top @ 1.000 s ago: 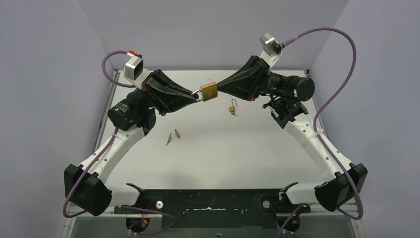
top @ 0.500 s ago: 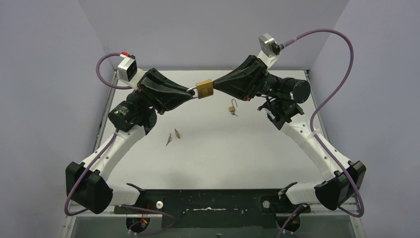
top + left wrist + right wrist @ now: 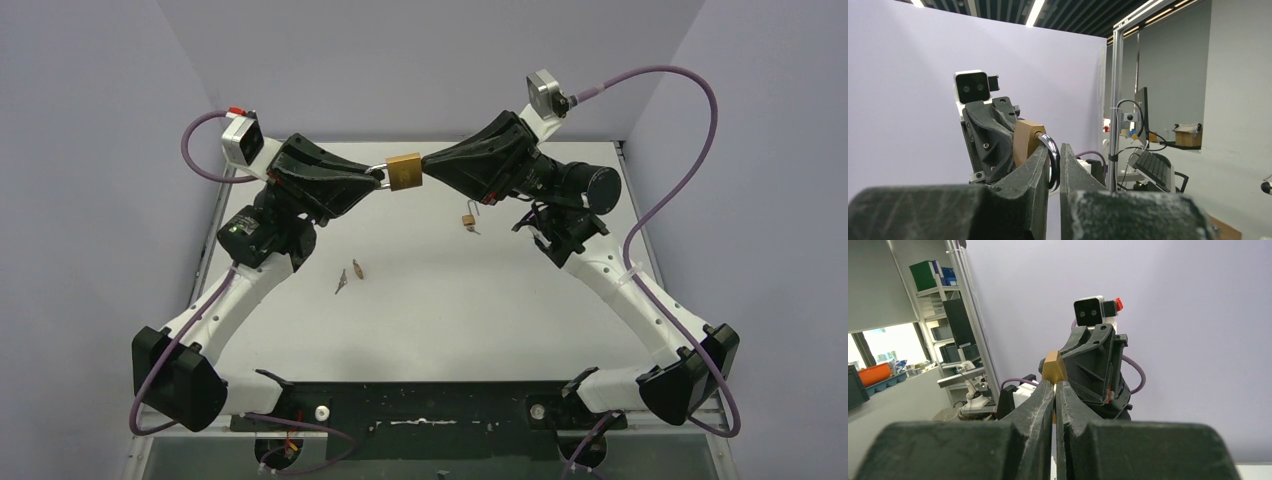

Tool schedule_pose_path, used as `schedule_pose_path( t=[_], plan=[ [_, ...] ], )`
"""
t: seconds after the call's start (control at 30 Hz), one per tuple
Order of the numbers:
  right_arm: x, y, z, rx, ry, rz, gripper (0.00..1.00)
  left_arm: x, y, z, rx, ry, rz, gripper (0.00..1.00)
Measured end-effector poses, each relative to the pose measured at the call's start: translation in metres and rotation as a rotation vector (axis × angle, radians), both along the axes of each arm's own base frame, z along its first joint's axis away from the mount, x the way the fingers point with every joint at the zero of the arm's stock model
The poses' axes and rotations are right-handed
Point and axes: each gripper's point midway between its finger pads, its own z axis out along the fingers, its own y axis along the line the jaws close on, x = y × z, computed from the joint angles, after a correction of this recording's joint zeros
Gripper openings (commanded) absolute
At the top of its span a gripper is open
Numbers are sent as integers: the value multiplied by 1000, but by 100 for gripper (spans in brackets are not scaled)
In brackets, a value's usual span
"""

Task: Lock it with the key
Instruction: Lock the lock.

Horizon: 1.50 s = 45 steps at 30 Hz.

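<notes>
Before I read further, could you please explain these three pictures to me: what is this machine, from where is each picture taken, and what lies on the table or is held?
The machine is two robot arms bolted at the near edge of a white table. The wide picture comes from a fixed camera above and behind them. The other two come from a small camera on each wrist, looking along that arm's own gripper.

Between the arms, up in the air, is a brass padlock. The left gripper is shut on its steel loop. The right gripper is shut at the opposite end of the body, but what exactly it pinches there is hidden.

On the table lie a smaller padlock, a small brown piece and a thin grey piece. These two may be keys, but they are too small to be sure.
</notes>
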Motion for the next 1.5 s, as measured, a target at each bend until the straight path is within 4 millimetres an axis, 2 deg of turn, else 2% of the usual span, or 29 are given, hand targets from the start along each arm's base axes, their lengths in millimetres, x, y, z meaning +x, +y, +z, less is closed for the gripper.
schedule_pose_path(
  t=[0.37, 0.47, 0.73, 0.87, 1.07, 1.5],
  plan=[
    [1, 3, 2, 17, -16, -26, 0, 5, 4, 3, -30, -7, 47, 0],
    [3, 2, -1, -2, -11, -34, 0, 14, 8, -2, -15, 18, 77, 0],
    [32, -3, -40, -158, 88, -56, 0, 57, 6, -35, 125, 184, 139, 0],
    [39, -6, -55, -214, 130, -49, 0, 67, 3, -47, 163, 238, 139, 0],
    [43, -10, -66, -262, 162, -38, 0, 73, 2, -60, 203, 273, 135, 0],
    [49, -17, -81, -300, 195, -32, 0, 76, -2, -74, 269, 311, 118, 0]
  ],
)
